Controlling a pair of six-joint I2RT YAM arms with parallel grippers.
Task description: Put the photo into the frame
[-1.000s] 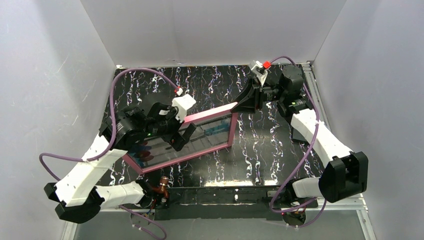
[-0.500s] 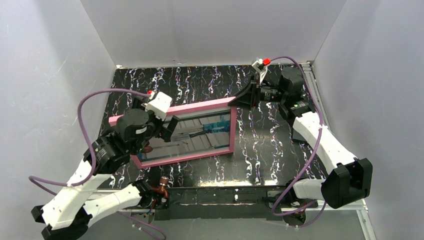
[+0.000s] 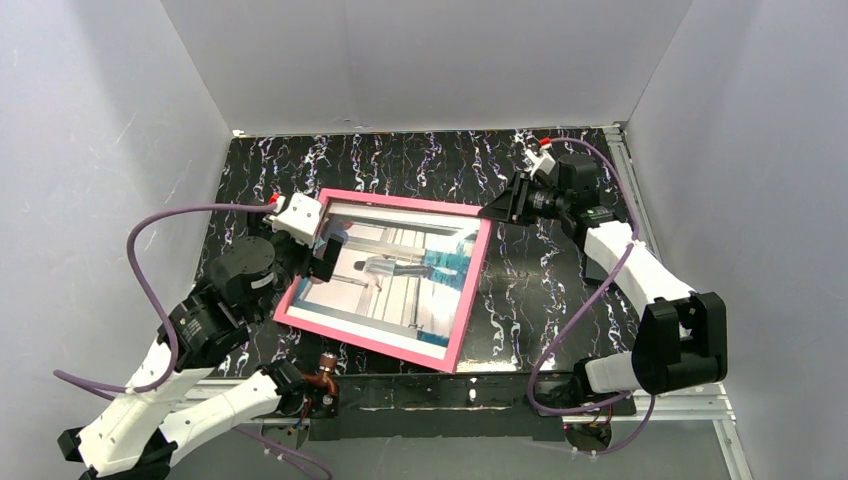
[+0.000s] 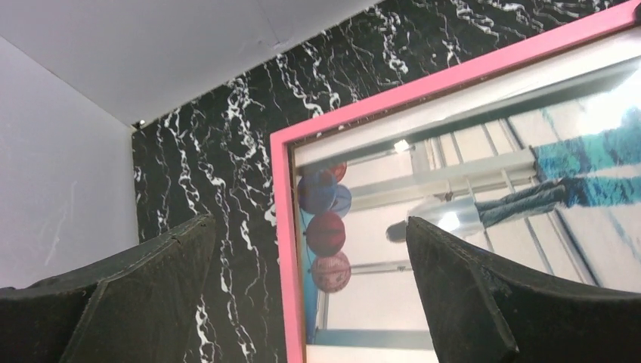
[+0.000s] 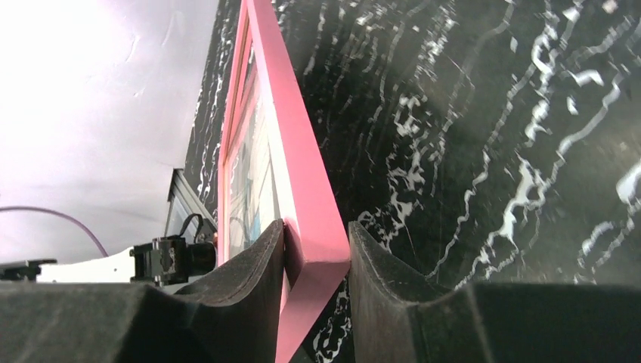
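Note:
The frame (image 3: 470, 290) is pink and lies front up across the middle of the black marble table, and I cannot tell whether its far right corner rests on the table. The photo (image 3: 395, 275) shows through its pane: a person in a bright hall, with red and blue balloons (image 4: 325, 234) at the left. My right gripper (image 3: 495, 210) is shut on the frame's far right corner. In the right wrist view that pink corner (image 5: 317, 249) sits between the two pads. My left gripper (image 3: 325, 255) hangs wide open above the frame's left rim (image 4: 285, 227), gripping nothing.
White walls close in the table (image 3: 560, 300) on three sides. A small copper-coloured part (image 3: 325, 365) sits at the near edge between the arm bases. Purple cables loop off both wrists, the left one (image 3: 150, 225) arching out over the table's left edge.
The frame has tipped from standing on its long edge to front up, its near edge now closer to the arm bases. The left gripper drew back to the left. The right gripper came down with the corner.

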